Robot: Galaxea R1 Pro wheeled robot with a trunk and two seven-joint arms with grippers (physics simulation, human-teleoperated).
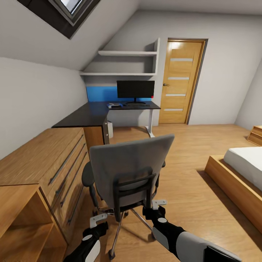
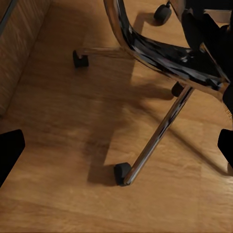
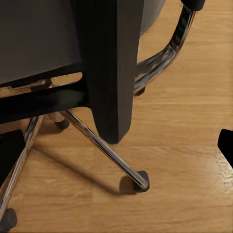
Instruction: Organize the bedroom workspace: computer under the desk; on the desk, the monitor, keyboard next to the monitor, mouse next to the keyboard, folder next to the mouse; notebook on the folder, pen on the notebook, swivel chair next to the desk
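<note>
The swivel chair (image 1: 131, 171) stands right in front of me with its grey back turned to me, so its seat top and the folder are hidden. My left gripper (image 1: 97, 219) is open low by the chrome base (image 2: 155, 136). My right gripper (image 1: 158, 203) is open behind the black back post (image 3: 109, 68). Beyond the chair is the black-topped desk (image 1: 92, 113) with its blue back panel. The monitor (image 1: 135, 90) stands on the desk. A few small flat items (image 1: 114, 105) lie beside the monitor, too small to name. The pale computer (image 1: 110, 130) sits under the desk.
A light-wood drawer chest (image 1: 47, 160) and an open wooden shelf unit (image 1: 25, 218) line the left wall close to the chair. A bed (image 1: 240, 171) on a wooden frame stands at the right. The oak door (image 1: 180, 82) is at the back, past bare plank floor (image 1: 189, 145).
</note>
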